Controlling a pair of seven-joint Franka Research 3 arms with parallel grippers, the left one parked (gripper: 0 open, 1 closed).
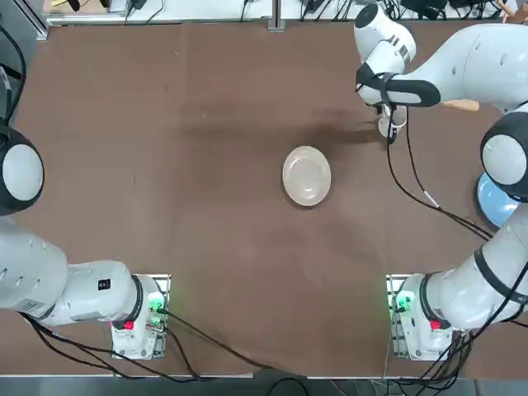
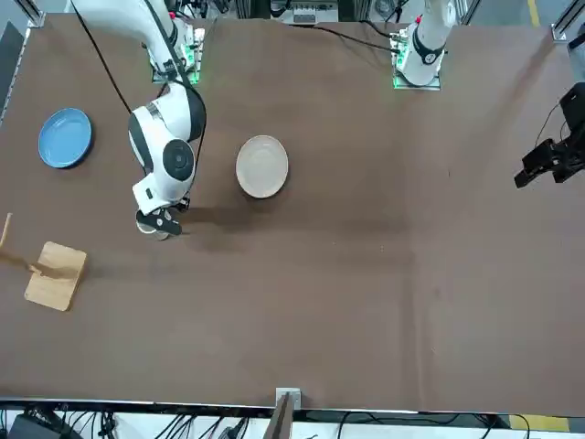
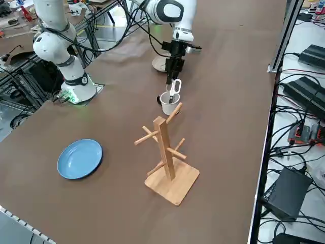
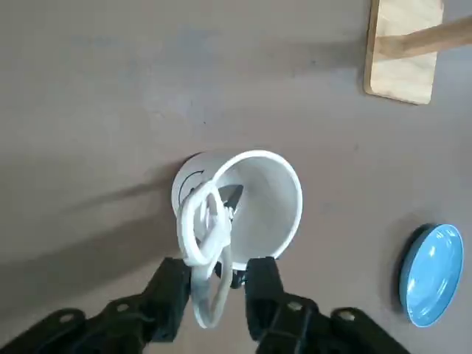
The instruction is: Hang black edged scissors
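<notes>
My right gripper [image 3: 172, 70] is closing on the black edged scissors [image 3: 174, 89], pale loops with thin dark edging. They stand in the white mug [image 3: 168, 105], tips down inside it. In the wrist view the fingers [image 4: 259, 279] close on the scissors [image 4: 203, 234] at the handle loops, and the dark blade end points into the mug [image 4: 269, 199]. The wooden peg rack [image 3: 165, 152] stands a short way from the mug, toward the table's right end. From overhead the right gripper [image 1: 388, 117] sits at the far right of the table.
A beige plate [image 1: 307, 175] lies at the table's middle. A blue plate [image 3: 79, 158] rests near the right edge, beside the wooden peg rack [image 2: 55, 274]. The arm's cable [image 1: 412, 181] trails over the table behind the gripper.
</notes>
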